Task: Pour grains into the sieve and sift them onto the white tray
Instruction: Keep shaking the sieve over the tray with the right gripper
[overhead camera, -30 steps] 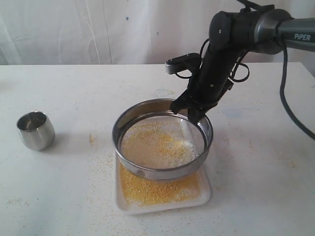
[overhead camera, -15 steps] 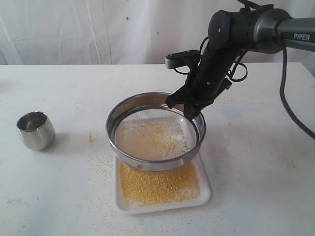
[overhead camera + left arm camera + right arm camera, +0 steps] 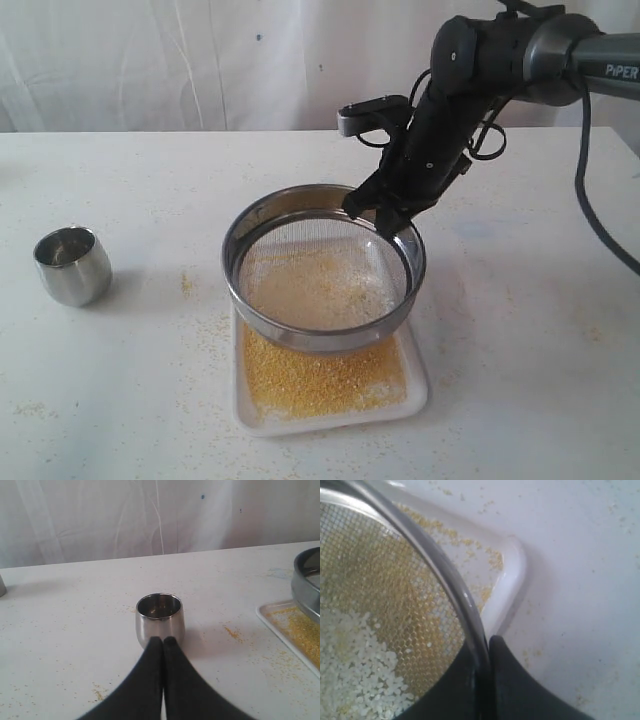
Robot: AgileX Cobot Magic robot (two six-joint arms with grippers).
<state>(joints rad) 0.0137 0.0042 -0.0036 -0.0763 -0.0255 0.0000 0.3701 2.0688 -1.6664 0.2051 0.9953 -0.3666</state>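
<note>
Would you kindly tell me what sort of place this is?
Probably a robot test bench rather than a kitchen: a white table, a white curtain behind it, and the right claw holding a sieve.

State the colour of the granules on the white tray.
Golden yellow granules; exterior view shows it best.

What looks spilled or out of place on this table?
Loose yellow grains lie spilled on the table, mostly between the steel cup and the white tray. They should be on the tray.
</note>
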